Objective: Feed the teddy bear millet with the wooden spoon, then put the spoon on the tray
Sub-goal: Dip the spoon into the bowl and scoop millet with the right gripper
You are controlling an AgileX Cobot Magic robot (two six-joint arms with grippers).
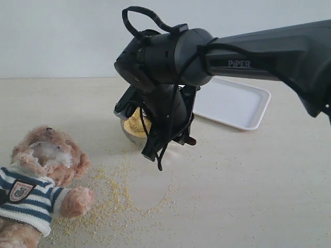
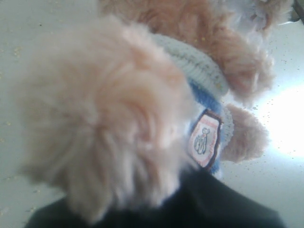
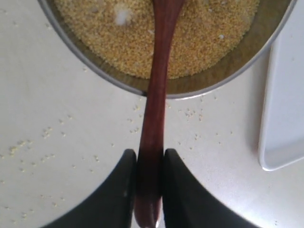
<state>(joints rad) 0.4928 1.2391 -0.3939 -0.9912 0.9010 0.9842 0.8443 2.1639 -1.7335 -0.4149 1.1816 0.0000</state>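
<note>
The teddy bear [image 1: 41, 175] lies at the lower left of the exterior view in its striped sweater. Its fur [image 2: 118, 118] fills the left wrist view, and my left gripper [image 2: 154, 192] is shut on a fuzzy limb, its fingers buried in fur. Above the steel bowl [image 1: 127, 135], my right gripper [image 3: 149, 164] [image 1: 152, 150] is shut on the handle of the wooden spoon [image 3: 154, 95]. The spoon's bowl end reaches into the millet [image 3: 118, 38] [image 1: 135, 124]. The arm hides most of the spoon in the exterior view. The white tray [image 1: 232, 103] [image 3: 285, 118] lies behind and right of the bowl.
Loose millet grains [image 1: 111, 201] are scattered over the table between the bear's paw and the bowl, in a curved band. A few grains [image 3: 47, 133] also lie around the bowl's foot. The right arm's dark body [image 1: 269, 49] stretches across the upper right.
</note>
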